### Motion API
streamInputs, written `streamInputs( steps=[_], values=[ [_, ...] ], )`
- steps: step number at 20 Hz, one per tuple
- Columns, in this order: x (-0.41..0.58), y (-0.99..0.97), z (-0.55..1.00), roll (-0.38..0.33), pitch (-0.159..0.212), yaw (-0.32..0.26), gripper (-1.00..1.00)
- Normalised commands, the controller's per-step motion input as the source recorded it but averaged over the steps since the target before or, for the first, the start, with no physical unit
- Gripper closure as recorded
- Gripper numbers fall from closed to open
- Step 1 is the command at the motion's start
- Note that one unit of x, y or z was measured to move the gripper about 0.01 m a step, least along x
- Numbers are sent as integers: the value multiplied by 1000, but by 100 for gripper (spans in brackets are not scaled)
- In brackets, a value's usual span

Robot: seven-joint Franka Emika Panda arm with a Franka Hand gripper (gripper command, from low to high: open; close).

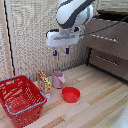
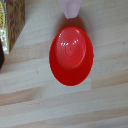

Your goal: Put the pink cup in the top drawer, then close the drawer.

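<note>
The pink recepticle (image 1: 58, 79) is a small pale pink cup standing on the wooden floor near the wall. Only its edge (image 2: 69, 7) shows in the wrist view. My gripper (image 1: 61, 51) hangs well above it, blue-tipped fingers apart and pointing down, holding nothing. The storage unit (image 1: 111, 44) is a dark brown chest at the exterior view's right. Its highest section (image 1: 112, 26) is pulled open behind my arm. The fingers do not show in the wrist view.
A red bowl (image 1: 71, 94) (image 2: 71, 55) lies just in front of the cup. A yellow box (image 1: 44, 82) (image 2: 11, 22) stands beside the cup. A big red basket (image 1: 21, 99) sits at the exterior view's left. Lower drawers (image 1: 109, 61) are shut.
</note>
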Motion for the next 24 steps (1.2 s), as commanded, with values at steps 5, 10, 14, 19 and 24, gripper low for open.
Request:
streamInputs(
  steps=[5, 10, 14, 19, 24],
  values=[
    [241, -267, -83, 2, 1, -2, -100],
    [387, -403, -98, 8, 0, -3, -100],
    [200, -338, -159, 2, 6, 0, -100],
    [67, -187, -270, -13, 32, 0, -100],
    [195, -107, -346, -26, 21, 0, -100]
  ],
)
